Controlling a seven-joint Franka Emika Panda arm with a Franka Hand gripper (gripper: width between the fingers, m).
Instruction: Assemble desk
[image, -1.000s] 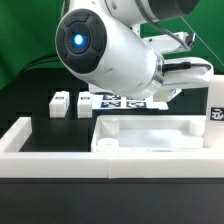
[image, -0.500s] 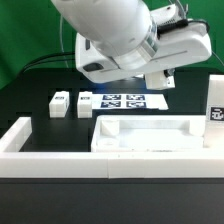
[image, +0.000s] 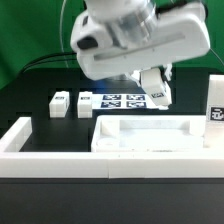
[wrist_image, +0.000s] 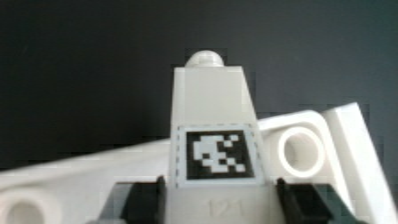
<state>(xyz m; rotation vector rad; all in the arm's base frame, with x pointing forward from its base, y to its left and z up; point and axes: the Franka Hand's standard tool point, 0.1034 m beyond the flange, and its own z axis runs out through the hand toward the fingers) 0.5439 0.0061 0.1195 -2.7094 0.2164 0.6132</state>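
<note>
a: what have the fingers (wrist_image: 143, 208) got?
b: i see them clamped on one leg post (wrist_image: 217, 110), tag side facing my wrist camera. it hangs clear of the black desk (image: 40, 85), with the tabletop slab (image: 150, 135) showing beneath it.
a: where are the other parts?
b: two posts (image: 58, 103) (image: 85, 103) lie flat just beside the marker board (image: 125, 101), on the exterior view's left. a tall post (image: 215, 108) stands upright by the slab's end on the exterior view's right.
</note>
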